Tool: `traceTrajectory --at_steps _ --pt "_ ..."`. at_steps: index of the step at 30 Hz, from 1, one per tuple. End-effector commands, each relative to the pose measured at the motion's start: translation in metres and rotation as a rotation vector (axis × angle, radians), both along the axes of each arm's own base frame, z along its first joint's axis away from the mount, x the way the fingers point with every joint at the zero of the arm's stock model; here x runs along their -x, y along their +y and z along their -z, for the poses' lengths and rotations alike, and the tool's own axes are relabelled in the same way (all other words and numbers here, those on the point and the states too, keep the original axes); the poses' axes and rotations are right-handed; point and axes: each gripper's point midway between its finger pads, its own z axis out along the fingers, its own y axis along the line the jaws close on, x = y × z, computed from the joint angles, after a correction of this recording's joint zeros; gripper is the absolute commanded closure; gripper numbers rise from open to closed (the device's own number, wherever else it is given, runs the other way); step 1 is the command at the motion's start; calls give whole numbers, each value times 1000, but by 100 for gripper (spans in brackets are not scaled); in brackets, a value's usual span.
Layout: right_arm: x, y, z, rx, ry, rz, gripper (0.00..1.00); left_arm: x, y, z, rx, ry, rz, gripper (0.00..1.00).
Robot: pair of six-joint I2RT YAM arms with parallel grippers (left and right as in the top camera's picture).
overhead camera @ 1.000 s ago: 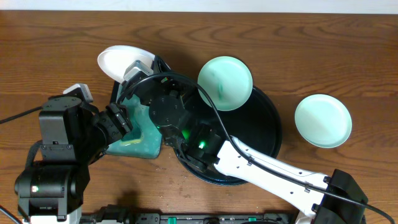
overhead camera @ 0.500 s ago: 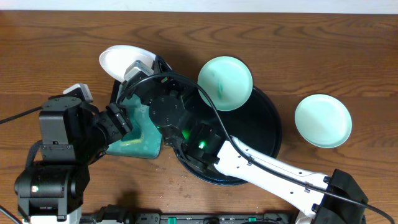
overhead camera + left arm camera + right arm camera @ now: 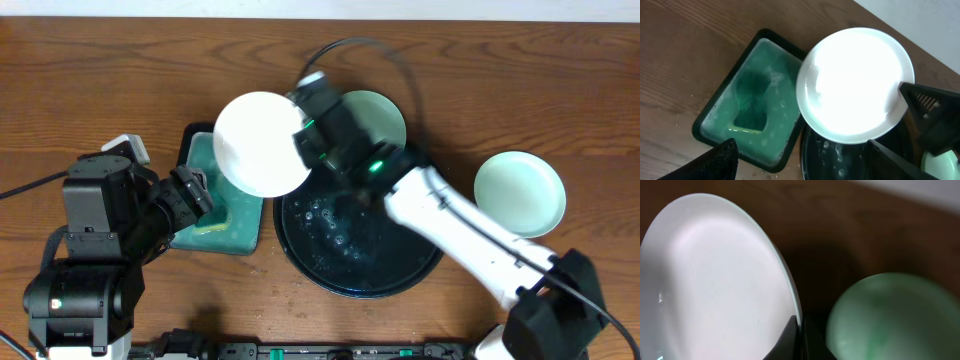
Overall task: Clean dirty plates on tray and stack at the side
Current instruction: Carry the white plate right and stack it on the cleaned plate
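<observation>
At a brown wooden table (image 3: pixel 90 60), the right gripper (image 3: pixel 303 135) is pinching a white plate (image 3: pixel 255 142) by its rim; the left gripper (image 3: pixel 802 150) is hanging wide open, empty.

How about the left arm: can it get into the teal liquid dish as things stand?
Probably yes. The left gripper hangs open over the dish, whose left part lies uncovered. The white plate, pinched in the right gripper, overhangs only the dish's right edge.

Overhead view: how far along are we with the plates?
Seemingly done: one pale round plate sits on the table, right of the glossy black round tray. In hand: the right fingers pinch a white round plate by its rim. Left: a greenish plate on the tray.
</observation>
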Motion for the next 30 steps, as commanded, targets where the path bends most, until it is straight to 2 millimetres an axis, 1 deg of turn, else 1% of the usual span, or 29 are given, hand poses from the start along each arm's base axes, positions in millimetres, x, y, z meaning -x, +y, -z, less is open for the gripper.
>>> traceTrajectory --at_steps 1,2,5,6,8,10,12,14,16,18,19,20,23,25,26,28,29,30 --pt "17 -6 -43 -299 178 -85 99 0 -1 -10 3 -25 8 20" --pt "11 -28 -50 -308 184 -27 99 0 -1 -10 3 -25 8 20" --pt "-4 -106 -61 -306 200 161 99 0 -1 -10 3 -25 8 20" --pt "-7 -137 -59 -298 220 259 99 0 -1 -10 3 -25 8 20" --pt "-7 -211 -48 -257 273 505 99 0 -1 -10 3 -25 8 20" --pt "3 -277 -31 -195 330 714 99 0 -1 -10 3 -25 8 20" --pt "22 -341 -12 -137 407 911 99 0 -1 -10 3 -25 8 20" --pt "45 -393 8 -93 491 1080 99 0 -1 -10 3 -25 8 20" --pt "64 -429 26 -79 572 1197 99 0 -1 -10 3 -25 8 20" --pt "80 -453 46 -86 647 1275 99 0 -1 -10 3 -25 8 20" --pt "87 -462 59 -95 693 1304 99 0 -1 -10 3 -25 8 20" --pt "92 -466 71 -102 733 1319 99 0 -1 -10 3 -25 8 20" --pt "106 -471 102 -101 850 1318 99 0 -1 -10 3 -25 8 20" --pt "112 -472 118 -99 905 1323 99 0 -1 -10 3 -25 8 20" --pt "112 -472 122 -97 920 1323 99 0 -1 -10 3 -25 8 20" --pt "111 -471 124 -93 924 1313 73 0 -1 -10 3 -25 8 20" --pt "110 -471 121 -92 915 1309 67 0 -1 -10 3 -25 8 20" --pt "108 -470 118 -90 902 1304 65 0 -1 -10 3 -25 8 20"
